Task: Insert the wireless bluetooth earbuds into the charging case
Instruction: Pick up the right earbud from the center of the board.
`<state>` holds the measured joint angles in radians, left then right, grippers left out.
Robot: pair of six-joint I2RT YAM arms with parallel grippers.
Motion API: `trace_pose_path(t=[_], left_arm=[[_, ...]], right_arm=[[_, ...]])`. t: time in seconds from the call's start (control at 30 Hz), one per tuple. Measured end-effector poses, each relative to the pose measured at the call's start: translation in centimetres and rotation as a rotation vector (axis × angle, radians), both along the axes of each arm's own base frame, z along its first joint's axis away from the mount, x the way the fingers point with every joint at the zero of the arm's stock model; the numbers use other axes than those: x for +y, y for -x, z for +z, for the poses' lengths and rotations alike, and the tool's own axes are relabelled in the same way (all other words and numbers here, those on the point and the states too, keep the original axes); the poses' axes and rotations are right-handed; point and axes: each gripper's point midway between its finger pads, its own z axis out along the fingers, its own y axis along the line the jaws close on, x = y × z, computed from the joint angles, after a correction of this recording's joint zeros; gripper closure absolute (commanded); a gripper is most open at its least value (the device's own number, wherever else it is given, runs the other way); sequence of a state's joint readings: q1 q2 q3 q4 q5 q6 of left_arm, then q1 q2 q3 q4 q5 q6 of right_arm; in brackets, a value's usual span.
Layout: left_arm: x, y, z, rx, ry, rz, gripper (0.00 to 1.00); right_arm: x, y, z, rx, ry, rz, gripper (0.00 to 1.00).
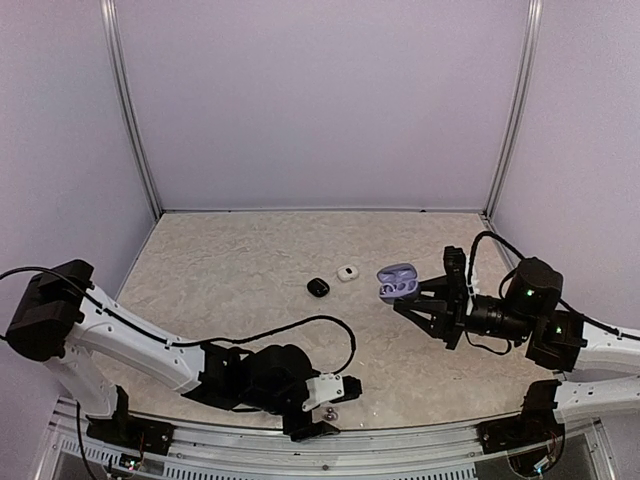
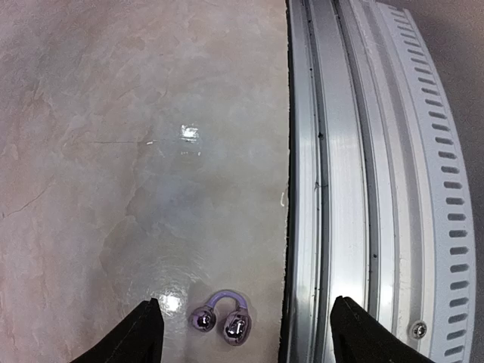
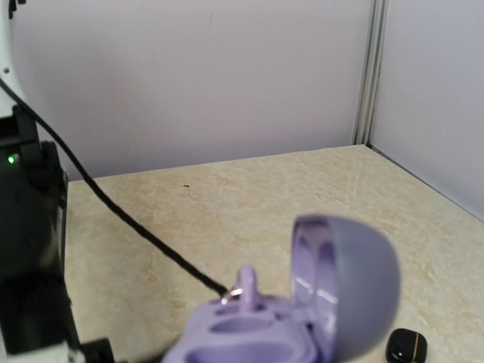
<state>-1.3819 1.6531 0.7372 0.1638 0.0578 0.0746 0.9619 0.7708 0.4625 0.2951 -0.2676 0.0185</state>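
Note:
A small lilac clip-shaped earbud (image 2: 221,318) with two shiny rounded ends lies on the table close to the near edge; it also shows in the top view (image 1: 328,410). My left gripper (image 2: 249,339) is open just above it. The earbud lies between the fingers, nearer the left one, untouched. My right gripper (image 1: 402,293) is shut on an open lilac charging case (image 1: 397,280) and holds it above the table. In the right wrist view the case (image 3: 249,336) has its lid (image 3: 355,280) raised, and one lilac earbud (image 3: 246,285) stands in a socket.
A closed black case (image 1: 318,287) and a white case (image 1: 347,273) sit mid-table; the black one also shows in the right wrist view (image 3: 406,346). The aluminium rail (image 2: 348,174) runs along the table's near edge, under my left gripper's right finger (image 2: 363,336). A black cable (image 1: 300,325) loops over the left arm.

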Motion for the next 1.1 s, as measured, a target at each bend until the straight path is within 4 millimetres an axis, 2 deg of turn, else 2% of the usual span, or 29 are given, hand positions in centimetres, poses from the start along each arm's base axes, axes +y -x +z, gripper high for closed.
trace_pose_path(t=[0.1,0.33,0.57,1.1], left_arm=[[-0.5,-0.1,-1.1,-0.021,-0.061,-0.041,0.28],[0.2,-0.6,-3.3,-0.050,-0.202,-0.110,0.41],[0.0,-1.1,-3.5,-0.052,-0.251,-0.160,0.56],[-0.1,-1.5,-3.6,-0.018,-0.305,-0.200,0.70]], right_arm=[[-0.3,0.1,0.3,-0.002,-0.007,-0.003,1.00],[-0.6,0.2,0.4,-0.005,-0.013,-0.007,1.00],[-0.8,0.3,0.2,-0.002,-0.007,-0.013,1.00],[-0.9,0.1,0.1,-0.001,-0.002,-0.022,1.00]])
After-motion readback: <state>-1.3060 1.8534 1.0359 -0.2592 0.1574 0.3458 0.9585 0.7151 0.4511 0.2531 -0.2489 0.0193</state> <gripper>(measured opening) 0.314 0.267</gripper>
